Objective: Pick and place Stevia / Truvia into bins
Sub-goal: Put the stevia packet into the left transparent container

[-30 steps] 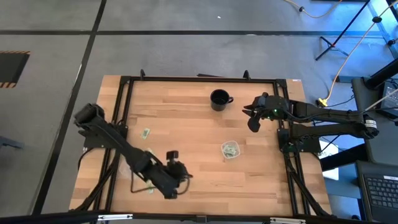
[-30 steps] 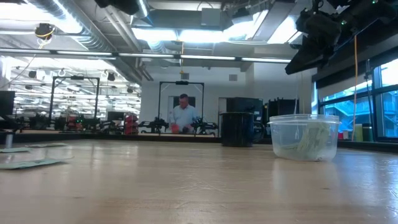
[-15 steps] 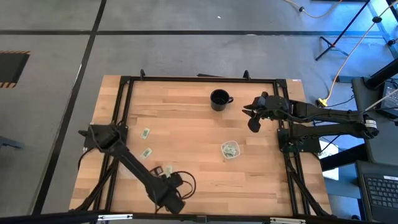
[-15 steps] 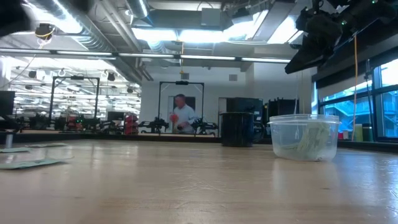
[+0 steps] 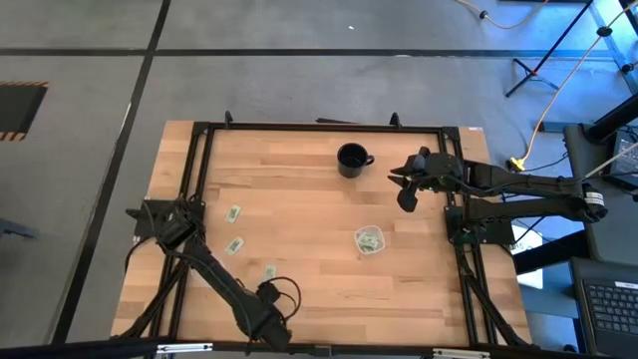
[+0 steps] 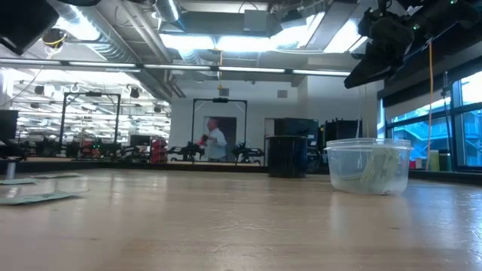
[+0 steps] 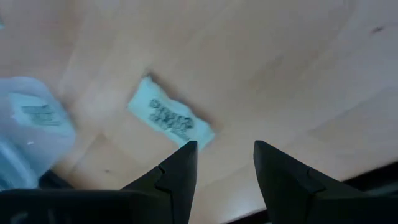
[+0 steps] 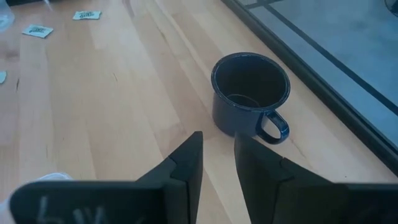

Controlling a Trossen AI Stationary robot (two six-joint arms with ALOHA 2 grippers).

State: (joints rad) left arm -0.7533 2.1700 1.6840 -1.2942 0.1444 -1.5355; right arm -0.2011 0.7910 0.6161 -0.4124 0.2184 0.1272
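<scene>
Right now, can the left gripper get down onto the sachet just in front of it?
Probably yes. The left gripper hangs open just above the sachet, which lies flat on bare table with nothing over it. A clear cup holding another sachet stands close beside it, so the descent should keep off that side.

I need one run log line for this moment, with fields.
left gripper: open, empty, above sachet | right gripper: empty, near mug | clear cup: holds sachets
</scene>
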